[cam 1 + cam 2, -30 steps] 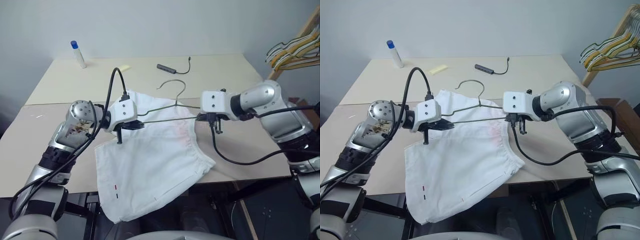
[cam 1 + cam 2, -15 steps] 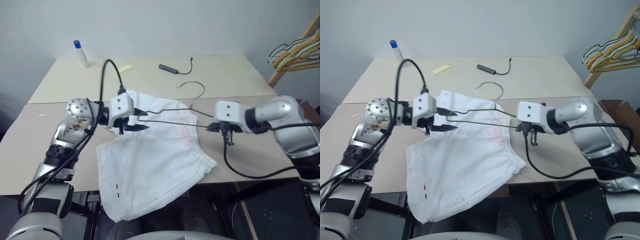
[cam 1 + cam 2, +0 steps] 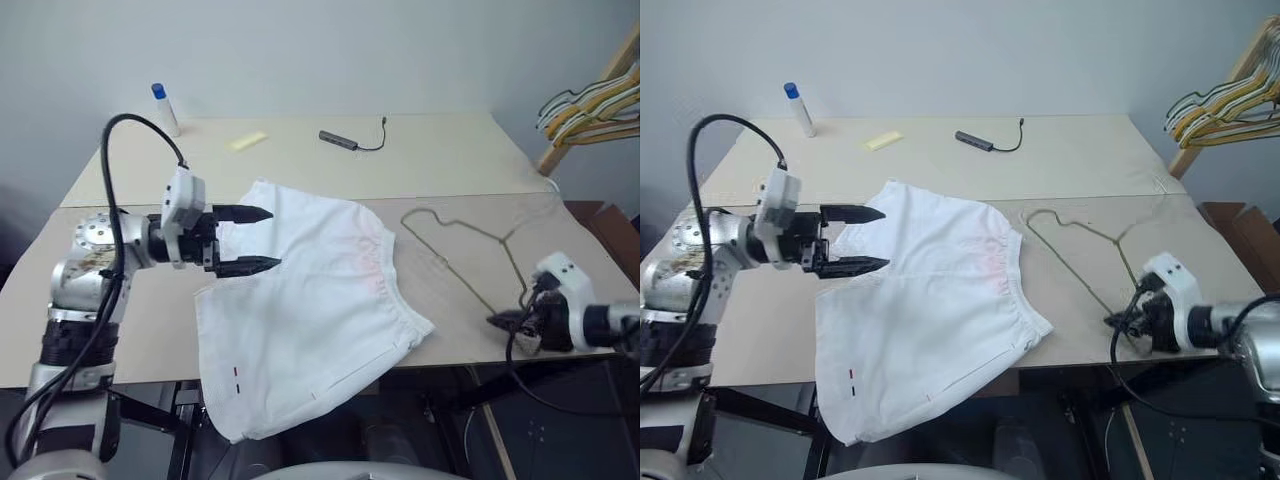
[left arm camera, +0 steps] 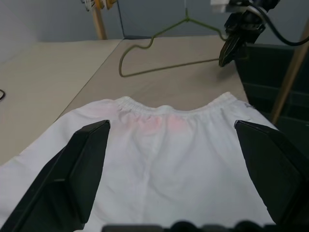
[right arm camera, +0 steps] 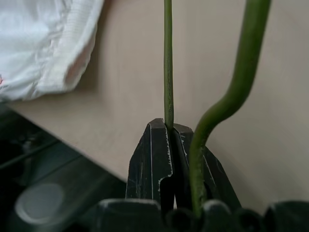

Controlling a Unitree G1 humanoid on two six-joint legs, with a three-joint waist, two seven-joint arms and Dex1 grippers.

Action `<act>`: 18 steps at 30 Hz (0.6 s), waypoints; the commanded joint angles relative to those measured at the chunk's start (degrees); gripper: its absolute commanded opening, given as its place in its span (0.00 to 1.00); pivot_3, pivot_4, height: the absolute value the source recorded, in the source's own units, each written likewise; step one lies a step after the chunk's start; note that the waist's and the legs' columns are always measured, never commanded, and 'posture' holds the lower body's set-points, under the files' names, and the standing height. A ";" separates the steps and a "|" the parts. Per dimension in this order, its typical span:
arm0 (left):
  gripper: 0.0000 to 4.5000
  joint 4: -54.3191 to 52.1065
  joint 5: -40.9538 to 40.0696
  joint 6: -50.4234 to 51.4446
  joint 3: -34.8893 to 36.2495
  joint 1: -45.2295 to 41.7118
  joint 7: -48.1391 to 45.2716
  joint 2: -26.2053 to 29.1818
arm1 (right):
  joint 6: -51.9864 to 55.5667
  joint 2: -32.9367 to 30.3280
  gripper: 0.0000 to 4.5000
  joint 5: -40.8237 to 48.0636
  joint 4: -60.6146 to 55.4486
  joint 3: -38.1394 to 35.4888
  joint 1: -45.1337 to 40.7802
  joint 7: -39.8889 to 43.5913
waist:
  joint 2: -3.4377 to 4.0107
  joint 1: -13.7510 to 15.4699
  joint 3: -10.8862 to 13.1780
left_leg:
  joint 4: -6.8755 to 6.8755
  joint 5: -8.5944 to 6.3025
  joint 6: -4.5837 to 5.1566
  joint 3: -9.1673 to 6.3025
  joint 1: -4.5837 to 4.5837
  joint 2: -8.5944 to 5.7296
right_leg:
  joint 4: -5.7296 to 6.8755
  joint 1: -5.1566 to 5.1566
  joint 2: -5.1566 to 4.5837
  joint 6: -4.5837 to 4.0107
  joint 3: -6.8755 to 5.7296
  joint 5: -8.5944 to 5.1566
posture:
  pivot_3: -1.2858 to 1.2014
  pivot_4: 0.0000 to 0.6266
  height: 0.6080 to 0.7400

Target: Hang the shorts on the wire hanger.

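The white shorts (image 3: 310, 300) lie spread on the table (image 3: 420, 170), one leg hanging over the front edge. Their gathered waistband, faintly pink, faces right. The wire hanger (image 3: 470, 240) lies low along the bare table to the right of the shorts, apart from them. My right gripper (image 3: 497, 321) is at the table's front right edge, shut on one end of the wire hanger (image 5: 167, 58). My left gripper (image 3: 272, 238) hovers over the left side of the shorts (image 4: 159, 159), pointing right, open with nothing between its fingers (image 4: 82, 169).
At the back of the table stand a blue-capped tube (image 3: 166, 108), a yellow note (image 3: 247, 141) and a dark adapter with a thin cable (image 3: 340, 140). A bunch of coloured hangers (image 3: 590, 105) hangs on a wooden rack at the far right.
My left gripper let go of the hanger, opened wide and drew back to the left. My right gripper carried the hanger off the shorts, right and down to the table's front edge.
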 commanded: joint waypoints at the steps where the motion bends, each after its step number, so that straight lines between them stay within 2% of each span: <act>1: 1.00 -4.24 -1.86 -0.04 1.09 1.02 1.10 -0.02 | 6.93 1.09 0.00 4.46 3.54 -1.16 -0.19 -1.52 | 0.00 -0.03 -0.04 | -0.01 -0.02 0.02 0.00 0.08 -0.01 | -0.03 0.08 0.00 0.00 0.01 0.00 | 0.49 0.00 1.00; 5: 1.00 -6.18 -2.29 0.96 0.66 2.13 2.44 -0.02 | 7.97 1.81 0.00 6.89 8.00 2.39 -3.21 -1.79 | 0.02 -0.27 -0.05 | -0.02 -0.02 0.03 0.00 0.08 -0.01 | -0.03 0.05 0.02 0.00 0.03 0.00 | 0.50 0.00 1.00; 10: 1.00 -8.11 -2.86 1.53 0.59 3.39 3.33 0.28 | 5.46 -0.22 0.00 9.31 9.41 8.53 -5.36 1.46 | 0.02 -0.29 -0.05 | -0.05 -0.04 0.05 -0.03 0.05 -0.01 | -0.04 0.03 0.05 0.00 0.05 0.00 | 0.51 0.00 1.00; 18: 1.00 -10.16 -3.50 2.25 1.48 5.44 4.31 1.28 | 1.57 -3.33 0.00 10.89 13.67 12.27 -9.78 4.71 | 0.02 0.27 -0.05 | -0.04 -0.04 0.07 -0.03 0.03 -0.02 | -0.07 0.03 0.04 0.02 0.04 0.01 | 0.52 0.01 1.00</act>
